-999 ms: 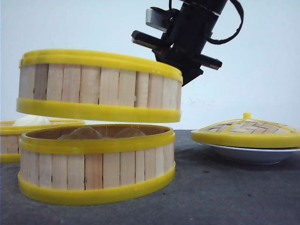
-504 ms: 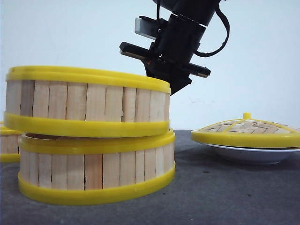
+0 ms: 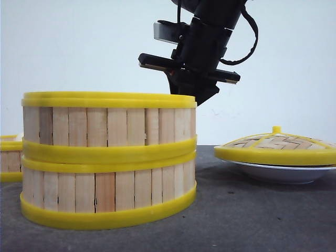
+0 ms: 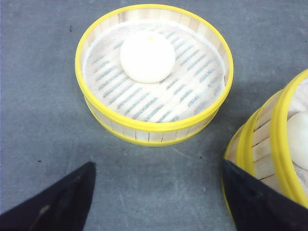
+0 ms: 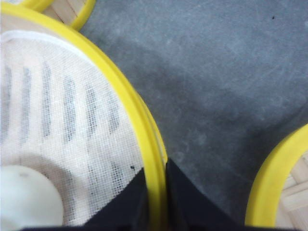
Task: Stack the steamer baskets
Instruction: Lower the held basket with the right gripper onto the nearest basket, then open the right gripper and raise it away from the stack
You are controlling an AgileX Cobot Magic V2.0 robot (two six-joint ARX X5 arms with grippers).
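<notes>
the right gripper [image 5: 155,202] pinched the rim of the upper steamer basket [image 3: 107,126], which sat squarely on the lower basket [image 3: 107,191]. the third basket [image 4: 154,72] stood behind to the left, with the left gripper [image 4: 156,202] spread wide above the table [image 3: 252,220].

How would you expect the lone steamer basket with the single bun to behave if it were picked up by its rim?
The lone basket probably stays stiff, given its slat wall and thick yellow rims. It looks light for its size. The round bun sits loose on the cloth liner, so tilting would likely roll it.

Dark grey table [image 3: 252,220] bearing two-basket stack [image 3: 108,160], lone basket [image 4: 154,74], white dish [image 3: 283,172].
</notes>
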